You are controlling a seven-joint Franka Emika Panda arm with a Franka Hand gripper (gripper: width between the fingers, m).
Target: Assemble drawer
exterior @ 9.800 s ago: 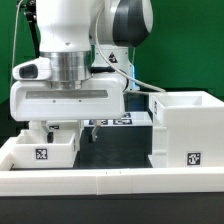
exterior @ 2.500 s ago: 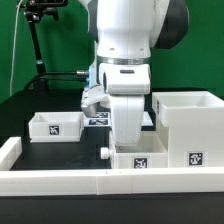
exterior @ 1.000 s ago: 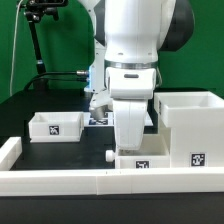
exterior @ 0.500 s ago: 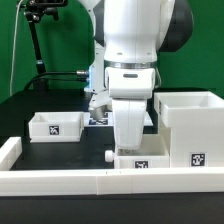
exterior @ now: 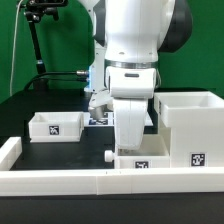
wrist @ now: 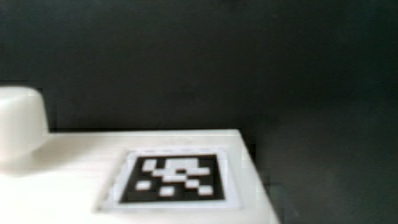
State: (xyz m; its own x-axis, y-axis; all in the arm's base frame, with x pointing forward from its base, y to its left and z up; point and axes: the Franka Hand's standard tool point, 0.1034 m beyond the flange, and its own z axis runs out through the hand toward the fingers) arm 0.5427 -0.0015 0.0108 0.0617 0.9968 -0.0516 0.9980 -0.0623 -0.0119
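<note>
Tray [exterior: 128, 162] handling: prob light, stiff plastic, slick walls.
We can't tell if jaws are clenched; we'd pinch a side wall, not knob [exterior: 107, 154].

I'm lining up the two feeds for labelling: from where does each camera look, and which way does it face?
Exterior view: off the arm, low beyond the border wall, facing across the table at the arm; its lower part and gripper show, down at a tray beside the housing.
Wrist view: on the wrist, looking closely down at a white tagged surface against dark table; a white rounded shape may be a knob.
Shared: probably that tray, not certain.
</note>
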